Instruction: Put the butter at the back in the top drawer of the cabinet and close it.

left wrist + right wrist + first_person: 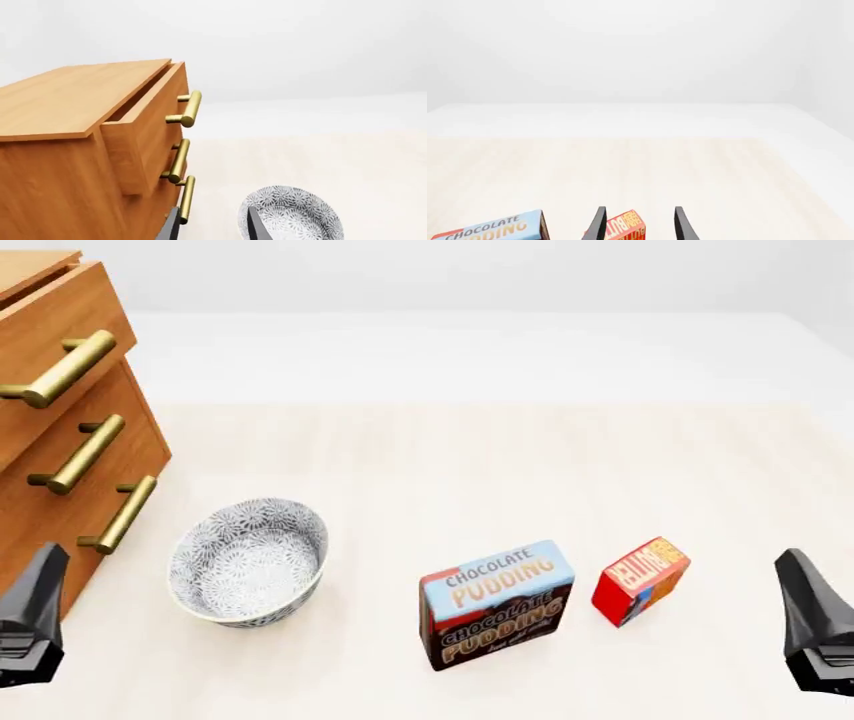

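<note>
The butter [641, 580], a small red box, stands on the table to the right of the chocolate pudding box [497, 605]. In the right wrist view the butter [624, 227] lies ahead of my open right gripper [640, 225], in line with the gap between the fingers and not held. The cabinet [60, 465] stands at the far left. Its top drawer [143, 130] is pulled partly out, brass handle [190, 107] showing. My left gripper [215, 227] is open and empty, below the drawers and apart from them. Both grippers sit low at the near edge, left [40, 590] and right [801, 590].
A patterned grey-white bowl [247, 560] sits between the cabinet and the pudding box; it also shows in the left wrist view [290, 215]. The two lower drawers [80, 455] are shut. The pudding box edge shows in the right wrist view [494, 230].
</note>
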Robot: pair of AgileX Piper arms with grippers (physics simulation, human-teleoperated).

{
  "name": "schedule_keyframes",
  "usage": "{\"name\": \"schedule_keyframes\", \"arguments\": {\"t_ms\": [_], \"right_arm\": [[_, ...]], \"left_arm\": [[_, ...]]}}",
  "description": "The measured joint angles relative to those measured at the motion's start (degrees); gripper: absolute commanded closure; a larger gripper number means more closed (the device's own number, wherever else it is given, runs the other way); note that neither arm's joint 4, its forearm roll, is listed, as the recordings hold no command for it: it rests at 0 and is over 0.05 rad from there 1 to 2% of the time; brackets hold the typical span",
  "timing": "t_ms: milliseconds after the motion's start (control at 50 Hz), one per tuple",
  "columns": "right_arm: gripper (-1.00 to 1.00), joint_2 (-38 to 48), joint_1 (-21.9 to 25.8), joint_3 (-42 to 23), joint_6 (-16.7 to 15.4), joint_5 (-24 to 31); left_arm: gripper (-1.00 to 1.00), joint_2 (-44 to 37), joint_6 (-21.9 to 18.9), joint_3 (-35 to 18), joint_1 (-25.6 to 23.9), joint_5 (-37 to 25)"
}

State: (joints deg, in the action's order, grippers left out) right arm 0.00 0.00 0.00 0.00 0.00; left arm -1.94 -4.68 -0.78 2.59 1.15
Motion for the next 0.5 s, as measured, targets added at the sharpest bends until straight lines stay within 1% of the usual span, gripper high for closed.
{"name": "schedule_keyframes", "arguments": {"t_ms": [80,200,300,500], "right_arm": [[-1.0,0.0,0.0,0.0,0.0,0.0],[-1.0,0.0,0.0,0.0,0.0,0.0],[-1.0,0.0,0.0,0.0,0.0,0.0],[-1.0,0.0,0.0,0.0,0.0,0.0]], "left_arm": [[-1.0,-5.9,-1.5,-1.7,0.4,3.6],[-1.0,-11.1,-4.5,-4.4,-0.3,4.3],[-1.0,-15.1,-7.6,-7.1,-1.2,4.0],[-1.0,-22.7,-14.6,-13.3,-3.3,1.5]]}}
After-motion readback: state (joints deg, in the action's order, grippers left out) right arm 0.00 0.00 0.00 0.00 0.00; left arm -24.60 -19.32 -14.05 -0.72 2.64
